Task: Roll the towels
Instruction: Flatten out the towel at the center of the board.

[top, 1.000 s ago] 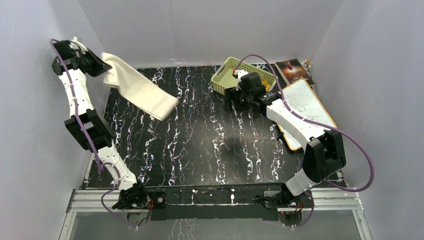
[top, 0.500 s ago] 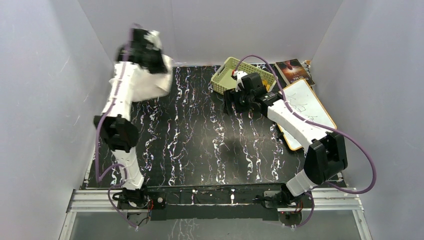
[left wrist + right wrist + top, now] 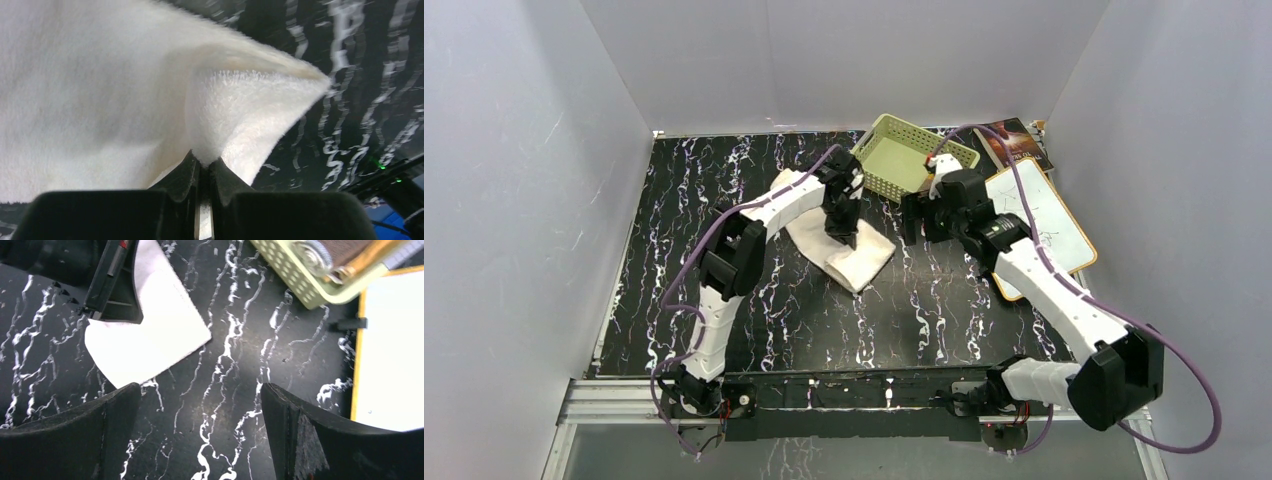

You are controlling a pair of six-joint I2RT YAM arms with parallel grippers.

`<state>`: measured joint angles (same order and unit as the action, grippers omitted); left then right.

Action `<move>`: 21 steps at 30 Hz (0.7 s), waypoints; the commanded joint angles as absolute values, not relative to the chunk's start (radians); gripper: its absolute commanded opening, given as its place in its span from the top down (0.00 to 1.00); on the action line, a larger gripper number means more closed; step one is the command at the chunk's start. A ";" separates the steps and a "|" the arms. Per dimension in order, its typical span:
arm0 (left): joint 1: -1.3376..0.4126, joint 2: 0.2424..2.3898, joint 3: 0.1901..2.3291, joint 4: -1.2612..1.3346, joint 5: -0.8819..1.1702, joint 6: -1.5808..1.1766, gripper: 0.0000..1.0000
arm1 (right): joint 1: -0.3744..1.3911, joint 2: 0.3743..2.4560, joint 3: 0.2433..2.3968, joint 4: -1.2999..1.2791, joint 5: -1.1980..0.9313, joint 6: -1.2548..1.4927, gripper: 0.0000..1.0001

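The cream towel lay partly folded on the black marbled surface, near its middle and just in front of the green basket. The left end effector was clamped on a raised fold of it. The right end effector hovered close by, spread wide and holding nothing, near the white board.
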<state>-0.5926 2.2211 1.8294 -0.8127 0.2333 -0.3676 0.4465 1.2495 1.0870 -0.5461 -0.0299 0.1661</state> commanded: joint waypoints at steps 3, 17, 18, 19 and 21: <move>-0.707 2.171 1.923 -0.562 0.408 -0.465 0.95 | 0.418 1.150 1.003 -0.444 0.105 0.218 0.07; -0.693 1.944 1.632 0.008 0.650 -0.618 1.00 | 0.342 0.967 0.986 -0.419 0.359 0.304 0.04; -0.636 1.898 1.624 -0.011 0.661 -0.616 1.00 | 0.341 0.972 0.990 -0.421 0.359 0.304 0.04; -0.565 1.855 1.624 -0.041 0.669 -0.615 1.00 | 0.340 0.977 0.993 -0.419 0.354 0.303 0.04; -0.407 1.789 1.681 -0.148 0.680 -0.573 1.00 | 0.340 0.993 0.992 -0.405 0.334 0.304 0.04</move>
<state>-0.7021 2.0434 1.6043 -0.0898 0.6422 -0.6159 0.3447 0.9710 0.9543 -0.4618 0.3119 0.2955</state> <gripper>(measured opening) 0.007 0.959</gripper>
